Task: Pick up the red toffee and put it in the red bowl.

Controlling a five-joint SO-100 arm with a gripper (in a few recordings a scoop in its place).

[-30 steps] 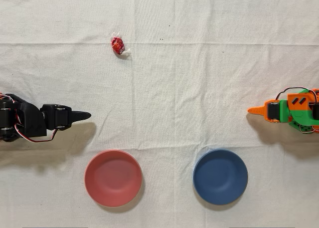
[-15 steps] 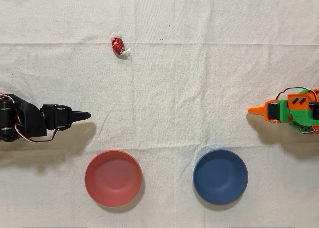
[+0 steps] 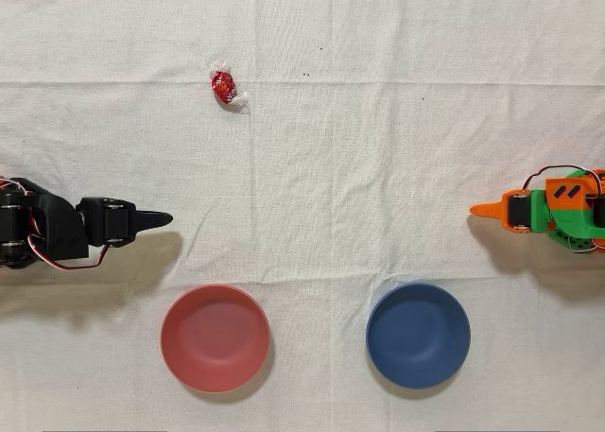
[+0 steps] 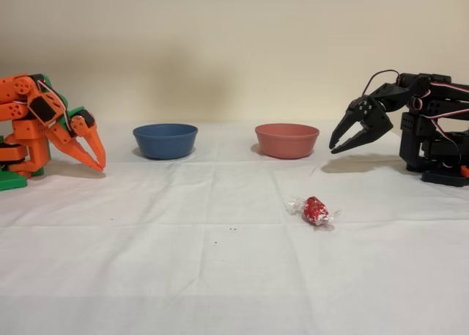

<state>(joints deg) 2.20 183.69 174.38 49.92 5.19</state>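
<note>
The red toffee (image 3: 223, 86) lies on the white cloth, a small red foil candy with clear twisted ends, also seen near the front in the fixed view (image 4: 316, 210). The red bowl (image 3: 215, 337) sits empty at the lower left of the overhead view and behind the toffee in the fixed view (image 4: 286, 140). My black gripper (image 3: 166, 219) is shut and holds nothing. It hovers at the left of the overhead view, well short of the toffee and over bare cloth just beyond the bowl's upper-left rim. In the fixed view the gripper (image 4: 333, 148) hangs just right of the bowl.
A dark blue bowl (image 3: 418, 335) of the same size stands beside the red one (image 4: 165, 140). The idle orange arm (image 3: 544, 211) rests at the opposite side of the table. The cloth (image 3: 378, 120) has shallow creases.
</note>
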